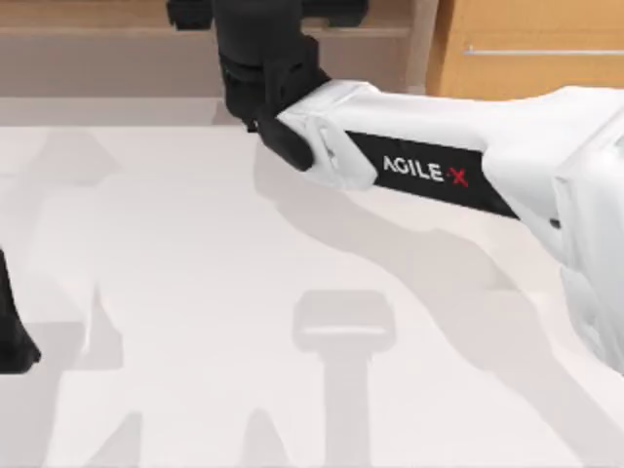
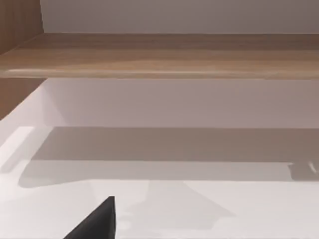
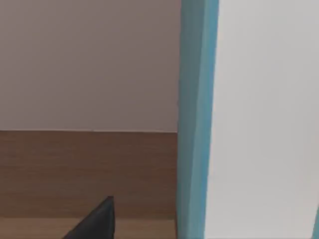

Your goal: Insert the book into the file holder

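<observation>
Your right arm (image 1: 429, 171) reaches from the right side of the counter (image 1: 195, 292) across to its far edge, white casing with a black lettered band, ending in a dark wrist at the back, left of centre. Your right gripper (image 1: 255, 58) sits up there against the wooden shelf (image 1: 370, 29) behind the counter; you cannot tell from above whether it is clenched or released.

In the right wrist view, the book (image 3: 194, 119) stands on edge very close to the camera: a teal-blue band running upright, with a broad white surface beside it. A single dark fingertip (image 3: 97, 221) shows low in that view, apart from the book, so you cannot tell whether the gripper is grasping it. Behind are a pale wall and brown wood.

Your left arm (image 1: 12, 322) stays at the left edge of the counter, a dark piece just inside the top view. Its wrist view looks along the white counter toward the wooden shelf edge (image 2: 159, 59), with one dark fingertip (image 2: 97, 221) at the border; its state cannot be told either.
</observation>
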You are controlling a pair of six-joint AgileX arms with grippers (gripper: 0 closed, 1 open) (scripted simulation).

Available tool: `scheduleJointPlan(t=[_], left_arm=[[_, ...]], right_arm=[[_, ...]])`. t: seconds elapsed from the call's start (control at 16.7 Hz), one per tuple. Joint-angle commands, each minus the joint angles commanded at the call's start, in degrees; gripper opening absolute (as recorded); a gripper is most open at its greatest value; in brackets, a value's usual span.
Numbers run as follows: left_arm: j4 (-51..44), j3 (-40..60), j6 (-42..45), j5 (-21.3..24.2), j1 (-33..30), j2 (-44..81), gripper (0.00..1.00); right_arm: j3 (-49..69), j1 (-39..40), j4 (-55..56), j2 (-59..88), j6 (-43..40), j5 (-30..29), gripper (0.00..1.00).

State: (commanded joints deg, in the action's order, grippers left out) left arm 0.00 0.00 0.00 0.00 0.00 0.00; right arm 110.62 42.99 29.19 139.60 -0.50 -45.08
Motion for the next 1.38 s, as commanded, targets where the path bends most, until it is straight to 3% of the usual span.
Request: scheduleJointPlan(t=[0.6, 1.38], left_arm=[[0.00, 0.00, 0.00, 0.00, 0.00, 0.00, 1.00], [0.00, 0.00, 0.00, 0.00, 0.00, 0.00, 1.00]], right_arm=[[6.42, -1.09, -2.77, 3.51, -0.08, 1.13, 1.00], [6.42, -1.09, -2.77, 3.51, -0.08, 1.13, 0.02]])
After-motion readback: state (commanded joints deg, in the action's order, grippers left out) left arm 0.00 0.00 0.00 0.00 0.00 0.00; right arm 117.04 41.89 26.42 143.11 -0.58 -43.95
